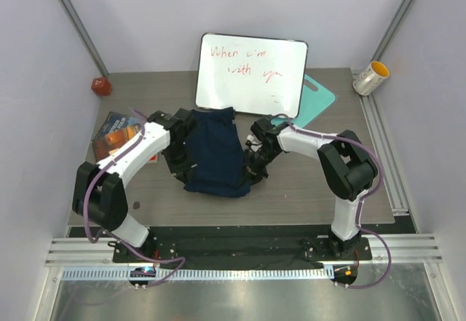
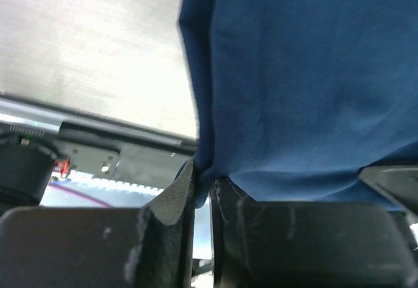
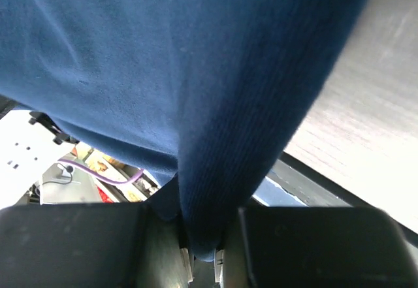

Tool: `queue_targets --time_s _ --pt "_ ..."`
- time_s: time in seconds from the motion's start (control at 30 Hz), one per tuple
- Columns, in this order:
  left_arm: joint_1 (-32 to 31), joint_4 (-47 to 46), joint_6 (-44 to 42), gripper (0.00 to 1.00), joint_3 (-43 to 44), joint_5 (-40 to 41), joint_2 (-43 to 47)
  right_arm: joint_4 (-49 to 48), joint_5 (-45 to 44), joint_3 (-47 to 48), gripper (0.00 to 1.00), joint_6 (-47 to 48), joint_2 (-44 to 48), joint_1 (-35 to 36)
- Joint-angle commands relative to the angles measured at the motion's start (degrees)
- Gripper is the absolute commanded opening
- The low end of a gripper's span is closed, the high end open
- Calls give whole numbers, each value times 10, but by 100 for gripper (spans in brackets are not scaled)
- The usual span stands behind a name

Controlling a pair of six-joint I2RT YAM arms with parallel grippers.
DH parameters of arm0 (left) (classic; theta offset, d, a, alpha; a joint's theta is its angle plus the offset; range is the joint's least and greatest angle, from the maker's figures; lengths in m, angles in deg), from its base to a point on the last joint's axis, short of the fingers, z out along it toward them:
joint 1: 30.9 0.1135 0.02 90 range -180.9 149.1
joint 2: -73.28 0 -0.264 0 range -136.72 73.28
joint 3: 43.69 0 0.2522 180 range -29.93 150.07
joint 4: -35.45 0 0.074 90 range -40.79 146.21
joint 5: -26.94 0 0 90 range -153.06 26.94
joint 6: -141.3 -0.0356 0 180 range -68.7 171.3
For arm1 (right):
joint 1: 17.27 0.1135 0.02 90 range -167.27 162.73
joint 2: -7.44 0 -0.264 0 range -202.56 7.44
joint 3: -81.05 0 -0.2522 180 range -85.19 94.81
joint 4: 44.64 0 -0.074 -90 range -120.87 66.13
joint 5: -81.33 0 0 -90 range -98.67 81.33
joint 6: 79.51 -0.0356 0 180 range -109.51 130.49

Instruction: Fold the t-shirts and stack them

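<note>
Left gripper point(image 2: 202, 187): jaws all but closed, nipping a fold at the side edge of the navy t-shirt point(image 2: 294, 85). Right gripper point(image 3: 201, 236): same condition, clamped on a bunched fold of the opposite edge. The garment spans between the two claws; whether its far hem rests on the surface cannot be confirmed. Assessment: light, limp cloth that will sag and crease, so grips belong at edges or corners, kept level. Beneath both claws, a smooth grey wood-grain table point(image 1: 306, 190). Outboard of the left claw, a book point(image 1: 116, 135). Beyond the claws, a handwritten whiteboard point(image 1: 251, 73) overlapping a teal board point(image 1: 320, 95); white enclosure walls.
</note>
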Motion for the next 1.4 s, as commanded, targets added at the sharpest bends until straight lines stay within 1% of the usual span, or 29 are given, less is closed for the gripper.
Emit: queue_targets --time_s 0.0,0.07,0.1,0.17,0.2,0.23,0.3,0.37,0.47,0.63,0.67,0.77,0.87,0.9,0.97,1.03,1.07,1.27,1.37 --pt "9 33 2 13 -65 50 72 -10 -31 -60 19 -13 41 8" --pt "5 26 5 16 -87 38 86 -29 -36 -86 23 -23 43 14" --pt "3 18 7 19 -105 32 100 -40 -37 -93 29 -25 42 20" --pt "-3 11 9 24 -114 28 113 -44 -44 -105 34 -28 40 25" --pt "-5 11 12 30 -116 29 126 -45 -50 -107 37 -28 40 30" --pt "-6 9 13 33 -118 32 132 -46 -57 -108 42 -27 43 30" --pt "-6 2 15 37 -117 43 143 -49 -71 -113 47 -25 48 32" --pt "-6 -20 15 40 -124 44 156 -53 -80 -122 48 -26 53 33" --pt "-7 -61 18 40 -149 38 163 -62 -94 -144 49 -23 62 37" --pt "-29 -132 23 40 -200 39 163 -79 -148 -191 48 -3 92 37" --pt "-35 -155 24 40 -208 40 165 -80 -158 -205 48 0 106 37" --pt "-64 -184 38 40 -236 49 176 -78 -193 -232 48 2 141 38" --pt "-93 -194 46 40 -246 64 192 -67 -226 -239 48 2 202 38" --pt "-104 -199 46 40 -250 67 207 -54 -238 -234 48 4 225 37" --pt "-108 -198 48 40 -253 76 219 -41 -277 -211 48 10 245 37" --pt "-110 -193 48 40 -249 80 236 -30 -289 -191 48 17 252 33" --pt "-110 -188 47 40 -242 81 241 -18 -295 -162 48 29 249 30" --pt "-112 -184 45 41 -228 92 262 0 -332 -45 48 76 196 18" --pt "-116 -175 53 41 -226 95 255 -6 -345 -12 48 101 161 6"
